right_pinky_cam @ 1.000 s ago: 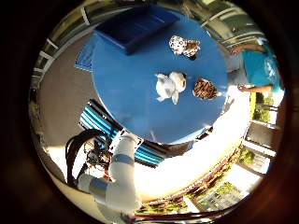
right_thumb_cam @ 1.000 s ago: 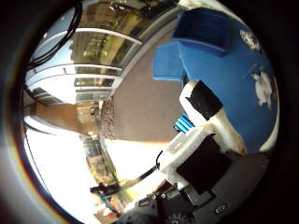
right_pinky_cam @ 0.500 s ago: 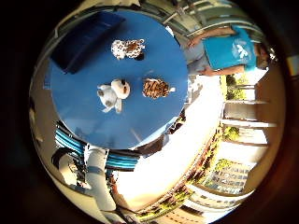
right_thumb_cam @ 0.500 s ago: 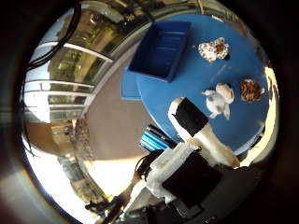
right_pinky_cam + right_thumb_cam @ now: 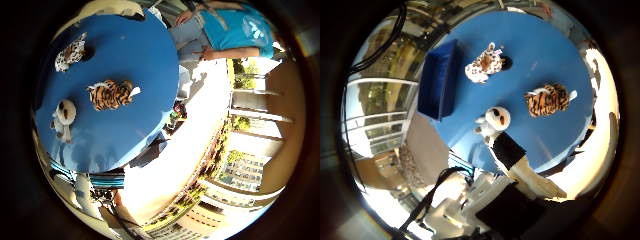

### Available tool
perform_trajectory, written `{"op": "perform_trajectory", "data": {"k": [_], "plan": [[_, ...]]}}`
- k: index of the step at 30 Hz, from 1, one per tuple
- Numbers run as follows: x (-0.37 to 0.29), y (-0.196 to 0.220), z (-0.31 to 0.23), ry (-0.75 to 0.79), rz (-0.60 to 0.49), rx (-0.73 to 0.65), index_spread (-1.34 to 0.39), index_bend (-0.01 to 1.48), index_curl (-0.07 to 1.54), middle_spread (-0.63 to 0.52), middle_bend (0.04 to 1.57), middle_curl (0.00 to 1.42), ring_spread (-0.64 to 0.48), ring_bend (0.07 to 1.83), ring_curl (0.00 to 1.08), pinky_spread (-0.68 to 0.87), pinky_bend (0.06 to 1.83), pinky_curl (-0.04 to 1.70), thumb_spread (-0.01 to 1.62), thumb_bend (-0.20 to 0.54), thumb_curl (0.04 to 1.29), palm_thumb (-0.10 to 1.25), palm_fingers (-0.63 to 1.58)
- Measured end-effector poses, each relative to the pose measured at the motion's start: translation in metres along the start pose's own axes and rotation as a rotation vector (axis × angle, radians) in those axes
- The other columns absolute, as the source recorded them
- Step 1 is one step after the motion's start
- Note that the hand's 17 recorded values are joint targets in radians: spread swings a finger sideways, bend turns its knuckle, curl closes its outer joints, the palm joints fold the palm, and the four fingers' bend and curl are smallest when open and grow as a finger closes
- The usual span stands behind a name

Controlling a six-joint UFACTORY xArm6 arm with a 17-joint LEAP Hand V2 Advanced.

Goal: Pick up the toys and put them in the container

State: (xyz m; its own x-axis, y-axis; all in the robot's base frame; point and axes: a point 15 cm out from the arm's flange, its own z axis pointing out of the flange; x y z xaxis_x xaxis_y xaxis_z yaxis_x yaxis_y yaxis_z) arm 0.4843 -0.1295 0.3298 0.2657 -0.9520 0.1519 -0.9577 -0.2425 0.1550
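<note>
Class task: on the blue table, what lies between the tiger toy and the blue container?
In the thumb side view, the spotted toy lies roughly between the tiger toy and the blue container; otherwise only bare table.

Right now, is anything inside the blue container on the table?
The blue container shows no toys in the part of its interior that is visible. All three lie outside it on the blue table: spotted plush, tiger plush, white plush.

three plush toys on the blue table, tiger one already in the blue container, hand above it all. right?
Not quite. The tiger toy lies on the blue table, not in the blue container, which holds no toy in the thumb side palm view. The spotted toy and white toy are also on the table, with the hand above.
</note>
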Motion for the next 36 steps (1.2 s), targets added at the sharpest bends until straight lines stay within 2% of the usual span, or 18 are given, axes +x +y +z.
{"op": "perform_trajectory", "data": {"k": [4, 12, 19, 24, 26, 27, 28, 29, 31, 33, 36], "plan": [[0.024, -0.006, 0.040, -0.031, -0.011, -0.062, -0.21, 0.15, 0.23, 0.01, 0.18, 0.32, 0.24, 0.31, 0.33, 0.40, 0.52, 0.28, 1.07, -0.042, 0.29, 0.43, 0.03], [0.027, -0.023, 0.107, -0.072, -0.023, -0.171, -0.18, 0.16, 0.23, 0.02, 0.19, 0.33, 0.24, 0.29, 0.33, 0.40, 0.50, 0.27, 1.05, -0.031, 0.29, 0.42, 0.05], [0.038, -0.031, 0.159, 0.046, -0.073, -0.323, -0.06, 0.13, 0.21, 0.02, 0.21, 0.36, 0.23, 0.33, 0.33, 0.41, 0.51, 0.26, 1.03, -0.025, 0.29, 0.46, 0.12], [0.036, -0.032, 0.176, 0.114, -0.098, -0.395, -0.04, 0.15, 0.21, -0.04, 0.26, 0.38, 0.21, 0.38, 0.34, 0.40, 0.51, 0.25, 1.03, -0.018, 0.31, 0.53, 0.26], [0.036, -0.033, 0.180, 0.143, -0.117, -0.419, -0.08, 0.15, 0.21, -0.08, 0.32, 0.42, 0.17, 0.49, 0.37, 0.37, 0.52, 0.24, 1.03, -0.016, 0.31, 0.57, 0.42], [0.034, -0.034, 0.181, 0.149, -0.122, -0.425, -0.12, 0.12, 0.18, -0.10, 0.39, 0.44, 0.15, 0.60, 0.41, 0.34, 0.52, 0.24, 1.04, -0.012, 0.32, 0.59, 0.52], [0.034, -0.034, 0.180, 0.151, -0.124, -0.426, -0.14, 0.11, 0.17, -0.12, 0.41, 0.45, 0.14, 0.63, 0.41, 0.33, 0.53, 0.25, 1.04, -0.011, 0.32, 0.60, 0.53], [0.033, -0.035, 0.180, 0.156, -0.128, -0.427, -0.17, 0.09, 0.14, -0.13, 0.50, 0.50, 0.12, 0.75, 0.47, 0.32, 0.53, 0.25, 1.04, -0.008, 0.33, 0.63, 0.59], [0.035, -0.035, 0.178, 0.168, -0.132, -0.432, -0.22, 0.11, 0.10, -0.17, 0.60, 0.55, 0.08, 0.90, 0.53, 0.29, 0.52, 0.25, 1.04, -0.009, 0.34, 0.66, 0.64], [0.036, -0.034, 0.175, 0.186, -0.141, -0.443, -0.29, 0.19, 0.07, -0.21, 0.71, 0.63, 0.05, 1.06, 0.61, 0.28, 0.56, 0.27, 1.04, -0.011, 0.36, 0.70, 0.74], [0.036, -0.028, 0.175, 0.175, -0.149, -0.462, -0.38, 0.26, 0.04, -0.25, 0.80, 0.73, 0.01, 1.20, 0.68, 0.27, 0.67, 0.30, 1.03, -0.005, 0.39, 0.77, 0.85]]}}
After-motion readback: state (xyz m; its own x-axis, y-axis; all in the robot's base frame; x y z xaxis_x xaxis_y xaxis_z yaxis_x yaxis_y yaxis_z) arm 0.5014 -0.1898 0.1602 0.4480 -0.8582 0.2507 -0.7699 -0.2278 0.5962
